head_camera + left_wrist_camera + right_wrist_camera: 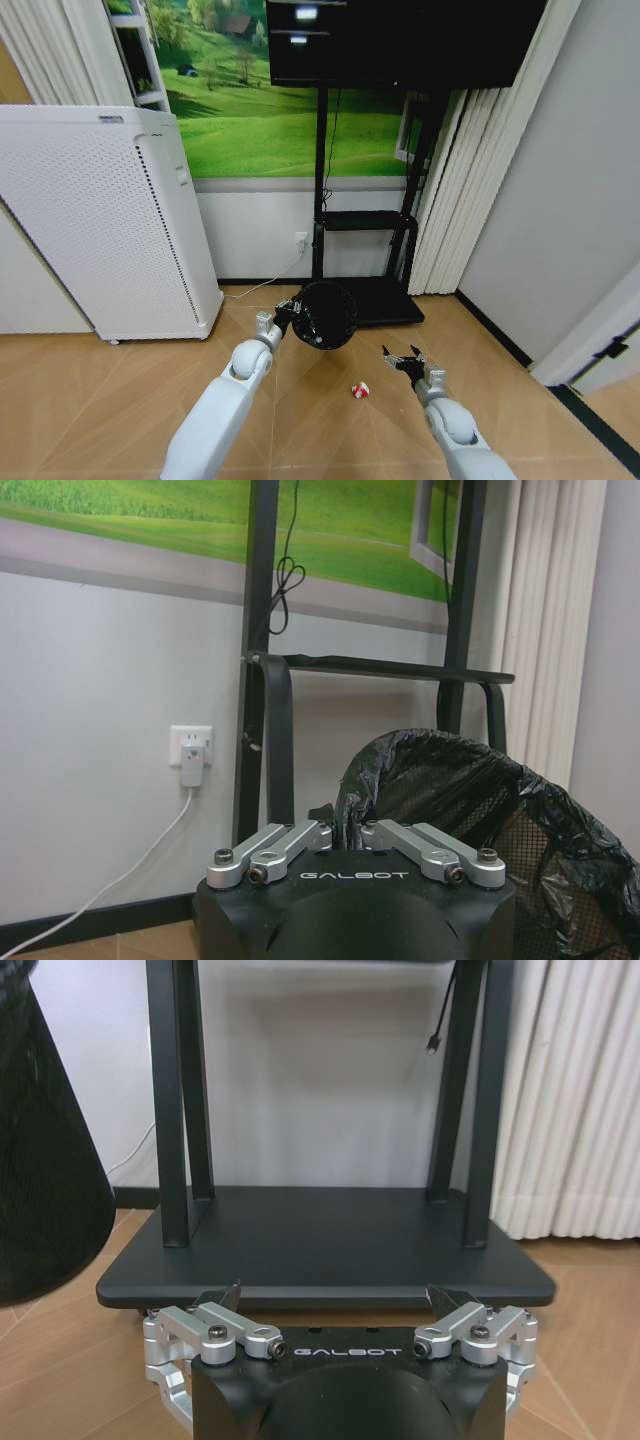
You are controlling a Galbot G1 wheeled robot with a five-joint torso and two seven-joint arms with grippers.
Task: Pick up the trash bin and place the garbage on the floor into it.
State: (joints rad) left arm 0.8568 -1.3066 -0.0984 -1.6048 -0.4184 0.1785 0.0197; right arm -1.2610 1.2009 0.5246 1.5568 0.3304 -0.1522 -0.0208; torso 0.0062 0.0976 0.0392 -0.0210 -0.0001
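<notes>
Trash bin (326, 314): round black wire mesh, black plastic liner folded over rim, lifted off floor, tilted, opening facing up toward camera, held at rim by left gripper (290, 308). One garbage piece (359, 390): small crumpled red-and-white wrapper, lying on wooden floor, near bin, slightly to right of it.

The trash bin (327, 314) hangs at the left gripper (291, 309), in front of the stand's base (372, 300); the tall appliance (100, 225) stands far left; one wrapper (359, 390) lies on the floor (120, 400), nearer than the bin, just left of the right gripper (403, 361).
</notes>
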